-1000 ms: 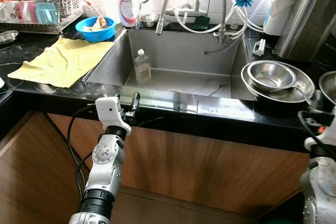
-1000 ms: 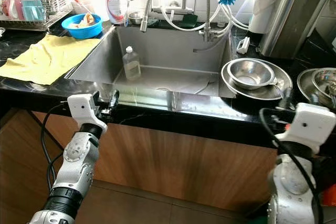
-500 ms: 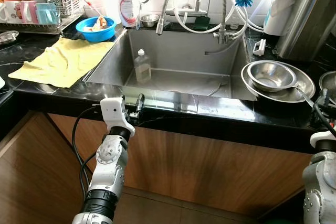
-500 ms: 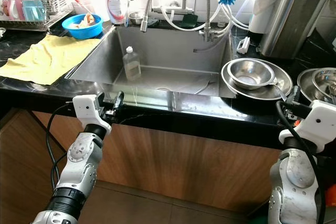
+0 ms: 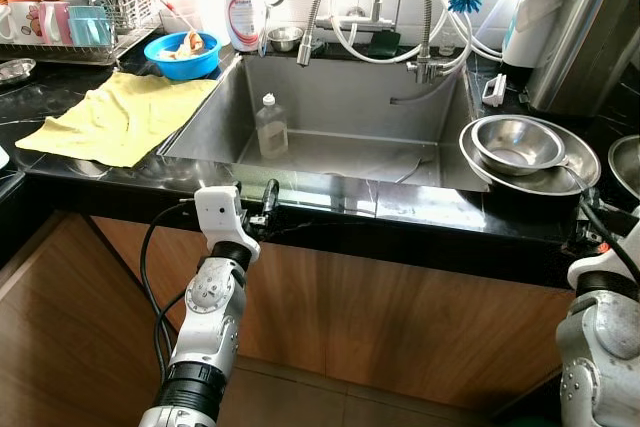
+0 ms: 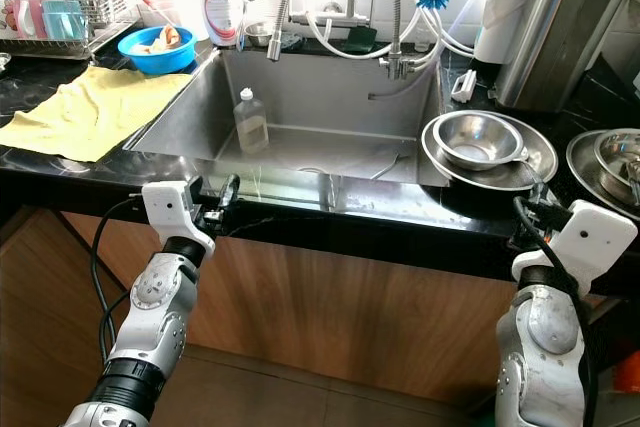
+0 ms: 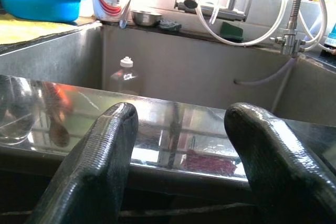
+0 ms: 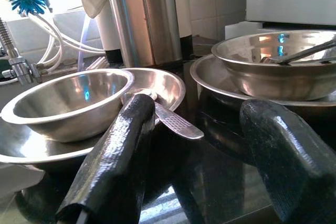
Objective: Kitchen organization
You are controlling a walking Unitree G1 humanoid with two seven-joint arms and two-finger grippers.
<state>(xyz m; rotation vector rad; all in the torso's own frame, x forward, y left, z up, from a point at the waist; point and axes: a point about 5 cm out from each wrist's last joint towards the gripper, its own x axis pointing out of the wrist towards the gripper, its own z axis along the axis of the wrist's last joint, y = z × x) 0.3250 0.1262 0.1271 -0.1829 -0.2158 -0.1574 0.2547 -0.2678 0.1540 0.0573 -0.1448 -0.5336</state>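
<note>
Head views: the left gripper (image 5: 268, 197) has advanced along the counter edge to the sink (image 5: 330, 162) front; the right gripper (image 6: 535, 215) has lowered to the counter beside the bowls (image 5: 520, 147). Judgement: both arms are staging, nothing is grasped yet.

Left wrist view: jaws open and empty, aimed over the sink rim at the bottle (image 7: 124, 77) standing upright on the sink floor.

Right wrist view: jaws open and empty, facing the bowls and a utensil handle (image 8: 176, 121) just ahead.
</note>
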